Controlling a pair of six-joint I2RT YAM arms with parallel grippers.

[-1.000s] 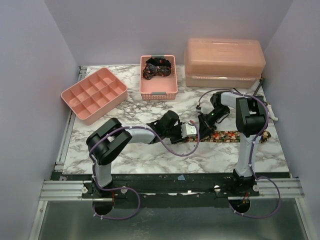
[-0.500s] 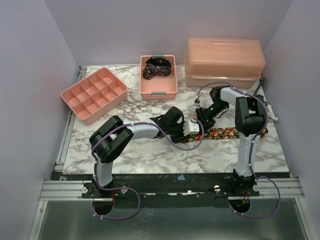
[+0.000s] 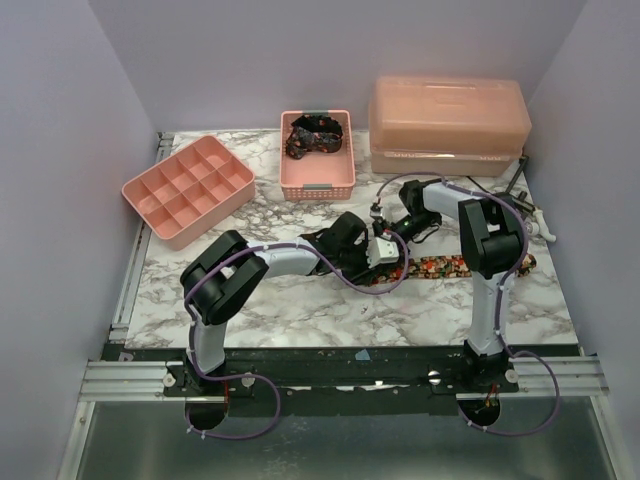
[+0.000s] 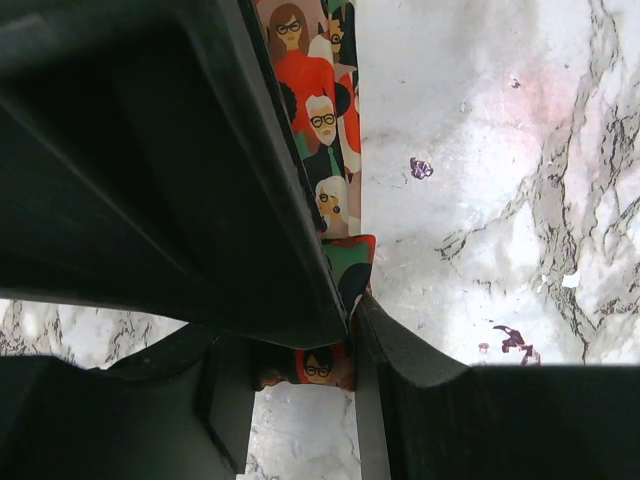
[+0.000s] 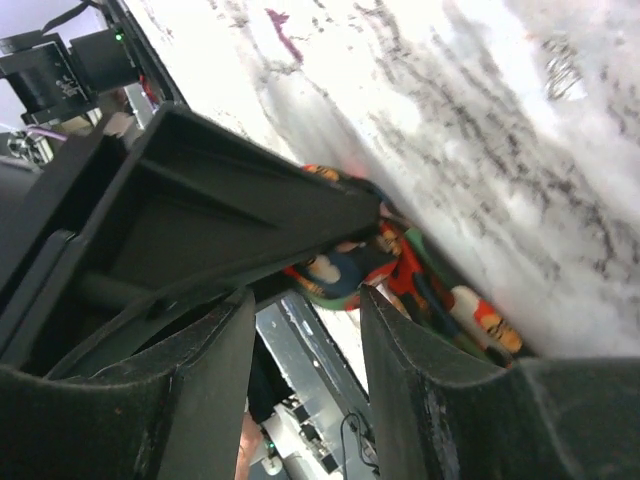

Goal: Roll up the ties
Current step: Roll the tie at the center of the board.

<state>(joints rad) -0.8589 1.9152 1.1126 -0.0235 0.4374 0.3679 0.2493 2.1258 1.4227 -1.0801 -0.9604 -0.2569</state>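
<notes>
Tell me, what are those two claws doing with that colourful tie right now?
Left claw pinched on the tie at its end. Right claw open, close beside it. Rest of tie flat on table. No obstacle seen.

The tie [image 4: 318, 90] at my left gripper [image 4: 352, 315] was smooth woven cloth with a soft sheen, printed in flat colours. The fingers [image 4: 150, 200] of this gripper were matt black plastic, and my right gripper [image 5: 305, 295] had the same matt black fingers [image 5: 200, 400]. The table [image 3: 290, 305] had a smooth, slightly glossy top in a white and grey marble pattern. The basket [image 3: 317, 180], the divided tray [image 3: 187, 190] and the lidded box [image 3: 448, 125] were pink plastic; the box looked half transparent. A 2nd tie [image 3: 315, 135] was dark printed cloth. The rail [image 3: 130, 378] was bare grey metal.
</notes>
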